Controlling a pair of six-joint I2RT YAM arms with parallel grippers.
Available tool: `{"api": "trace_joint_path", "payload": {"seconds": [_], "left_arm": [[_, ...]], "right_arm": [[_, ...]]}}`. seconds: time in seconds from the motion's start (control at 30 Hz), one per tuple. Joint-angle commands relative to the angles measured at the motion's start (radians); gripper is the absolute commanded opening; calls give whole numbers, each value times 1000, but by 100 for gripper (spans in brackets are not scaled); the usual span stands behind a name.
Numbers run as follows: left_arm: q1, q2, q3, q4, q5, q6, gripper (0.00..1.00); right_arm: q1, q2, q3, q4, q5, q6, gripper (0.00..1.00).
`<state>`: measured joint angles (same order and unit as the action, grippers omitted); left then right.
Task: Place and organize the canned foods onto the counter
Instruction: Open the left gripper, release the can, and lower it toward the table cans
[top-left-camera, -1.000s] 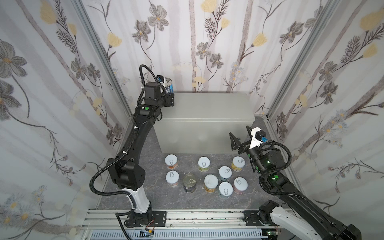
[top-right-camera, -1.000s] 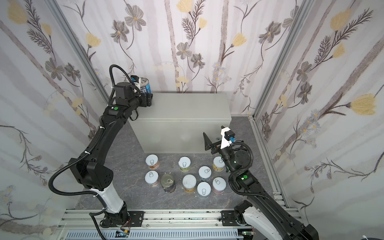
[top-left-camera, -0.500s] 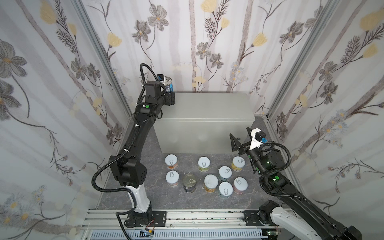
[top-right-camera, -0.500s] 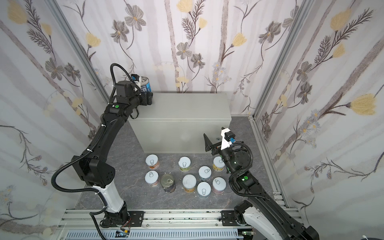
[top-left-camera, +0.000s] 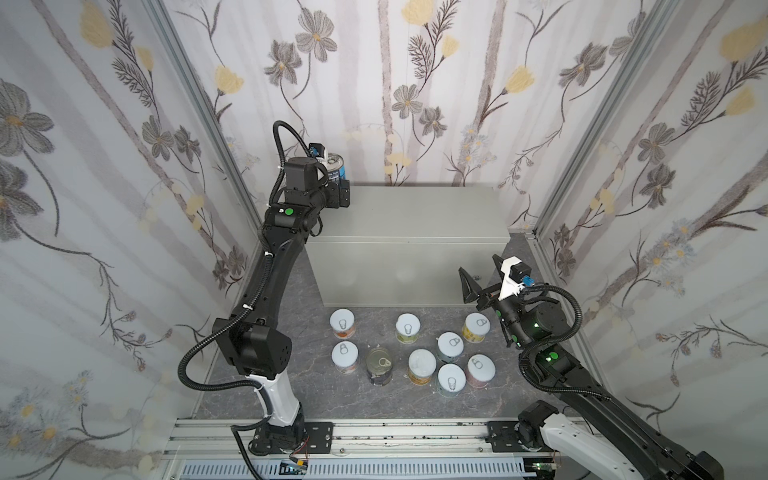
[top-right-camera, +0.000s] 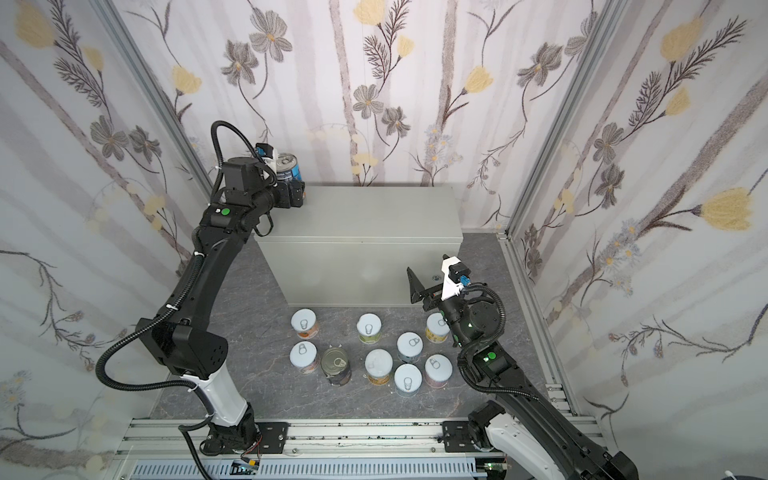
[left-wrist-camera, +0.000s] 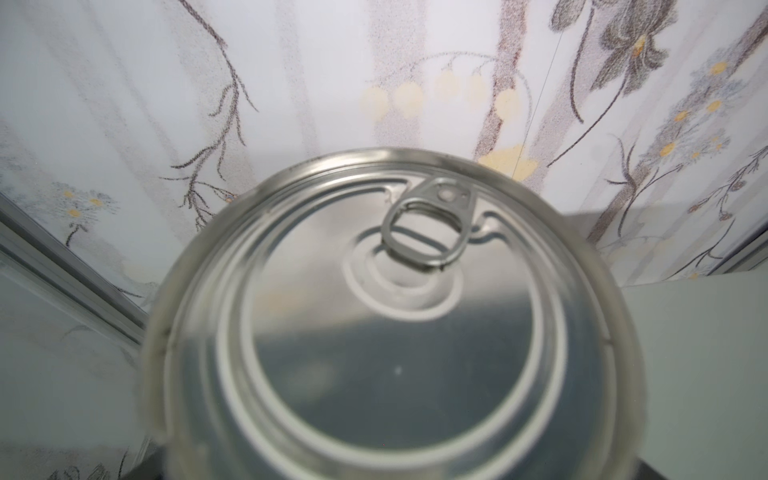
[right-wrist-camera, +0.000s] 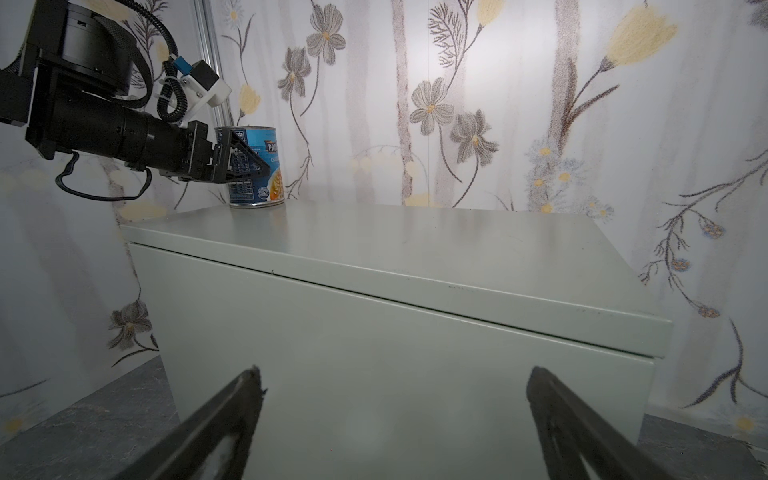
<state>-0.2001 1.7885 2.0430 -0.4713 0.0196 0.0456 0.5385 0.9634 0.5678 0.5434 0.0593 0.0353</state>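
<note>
Tall dark-blue metal-lid can (right-wrist-camera: 269, 189) is stood on light-grey metal counter (right-wrist-camera: 374, 241), left gripper (right-wrist-camera: 249, 164) round it; grip can't be told. Right gripper (right-wrist-camera: 395, 376) is held wide, empty. Clean retreat w/o tipping is req'd next.

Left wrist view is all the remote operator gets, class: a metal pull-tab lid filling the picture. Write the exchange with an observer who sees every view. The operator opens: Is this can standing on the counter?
Observer: Yes. The dark-blue can stands upright on the counter's far corner, on the left arm's side.
Operator: Is the left tool clear of it?
Observer: The left tool straddles the can; whether it touches, I cannot tell.
Operator: How many cans wait below?
Observer: Nine stand on the floor before the counter: eight white-lidded cans and one metal-lidded can.
</note>
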Motion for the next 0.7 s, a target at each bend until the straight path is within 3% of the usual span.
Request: {"api": "trace_joint_path", "payload": {"seconds": [0.0, 0.27, 0.37, 0.47, 0.67], "left_arm": [[2, -54, -41, -15, 8, -17, 100], [1, -219, -195, -27, -21, -128, 100], [-9, -295, -287, -6, -26, -168, 100], [-38, -375, -376, -2, -58, -184, 100], [-148, -553, -547, 15, -128, -211, 100]], "right_arm": [[1, 8, 6, 21, -4, -9, 100], [2, 40, 30, 18, -51, 13, 100], [1, 52, 36, 17, -171, 12, 100], [8, 77, 51, 11, -272, 26, 100], [55, 123, 66, 3, -296, 18, 100]]}}
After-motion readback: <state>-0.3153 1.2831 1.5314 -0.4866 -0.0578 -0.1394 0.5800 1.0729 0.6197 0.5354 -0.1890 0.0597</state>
